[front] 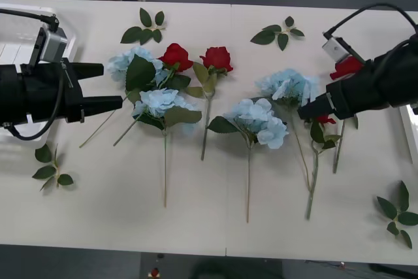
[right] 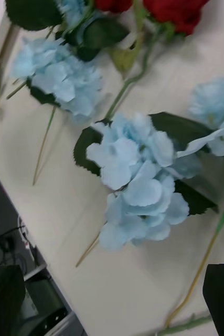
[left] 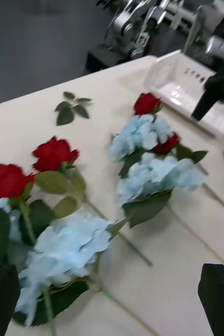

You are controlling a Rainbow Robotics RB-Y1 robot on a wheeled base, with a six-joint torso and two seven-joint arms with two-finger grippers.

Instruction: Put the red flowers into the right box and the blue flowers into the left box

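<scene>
Several blue flowers (front: 258,121) and red flowers (front: 217,58) lie across the white table. My left gripper (front: 112,86) is open at the table's left, its black fingers (left: 219,299) pointing at the leftmost blue flowers (front: 134,65). The left box (front: 13,50) shows behind that arm. My right gripper (front: 305,110) hovers open beside a blue flower (front: 287,86), with one red flower (front: 346,66) behind it and another red flower (front: 324,119) under its tip. One of its fingers (right: 221,296) hangs over a blue flower (right: 138,184). The right box (front: 408,129) shows as a thin edge.
Loose green leaf sprigs lie at the back left (front: 145,27), the back right (front: 279,32), the front left (front: 52,168) and the front right (front: 398,213). The table's front edge (front: 209,249) runs close below the stems.
</scene>
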